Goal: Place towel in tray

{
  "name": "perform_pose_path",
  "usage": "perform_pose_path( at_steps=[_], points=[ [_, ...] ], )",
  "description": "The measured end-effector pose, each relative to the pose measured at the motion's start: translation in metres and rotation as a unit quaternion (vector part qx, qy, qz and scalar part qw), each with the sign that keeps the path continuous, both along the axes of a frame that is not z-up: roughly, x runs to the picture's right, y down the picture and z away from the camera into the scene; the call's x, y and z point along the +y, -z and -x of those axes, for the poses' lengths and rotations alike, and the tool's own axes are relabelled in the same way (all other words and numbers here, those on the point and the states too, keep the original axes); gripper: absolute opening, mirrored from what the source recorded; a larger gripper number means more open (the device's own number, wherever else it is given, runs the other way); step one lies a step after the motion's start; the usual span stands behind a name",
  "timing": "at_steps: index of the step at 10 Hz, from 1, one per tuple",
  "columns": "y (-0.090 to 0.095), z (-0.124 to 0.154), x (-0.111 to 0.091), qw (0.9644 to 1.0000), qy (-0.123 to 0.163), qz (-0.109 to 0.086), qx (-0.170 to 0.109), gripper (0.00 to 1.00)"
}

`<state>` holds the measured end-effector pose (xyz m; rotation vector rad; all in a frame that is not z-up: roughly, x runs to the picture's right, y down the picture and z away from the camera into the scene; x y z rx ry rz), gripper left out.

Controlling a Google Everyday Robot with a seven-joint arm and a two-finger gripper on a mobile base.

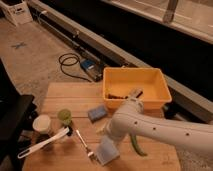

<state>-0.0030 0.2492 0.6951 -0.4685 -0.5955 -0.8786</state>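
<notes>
Camera view, nearest edge first: the towel (108, 150), a thin, limp, pale blue-grey cloth, lies flat on the wooden table (65, 95) near its front edge, well short of the tray. Just left of it lies a slim metal fork (84, 144), and further left a long white plastic brush (42, 143) lies at a slant. The gripper (107, 139) hangs directly over the towel's far edge at the end of the smooth white arm (155, 131), which enters from the right. Its jaws stand apart and carry nothing. A curved green pod (136, 145) lies beside the towel on the right. Behind these stand a white-lidded cup (42, 124) and a round green cup (64, 116). A thick blue sponge (97, 113) rests mid-table. The tray (150, 75), a bright yellow rectangular plastic bin with raised walls, sits at the table's far right, with a dark item (118, 95) inside.
</notes>
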Motion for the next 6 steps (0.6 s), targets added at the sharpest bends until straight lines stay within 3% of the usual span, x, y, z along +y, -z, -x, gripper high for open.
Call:
perform_pose_path(
  at_steps=[3, 6],
  points=[
    [-0.021, 0.029, 0.021, 0.9989, 0.021, 0.030, -0.031, 0.74],
    [-0.032, 0.011, 0.027, 0.9986, 0.029, 0.043, -0.012, 0.74]
  ],
)
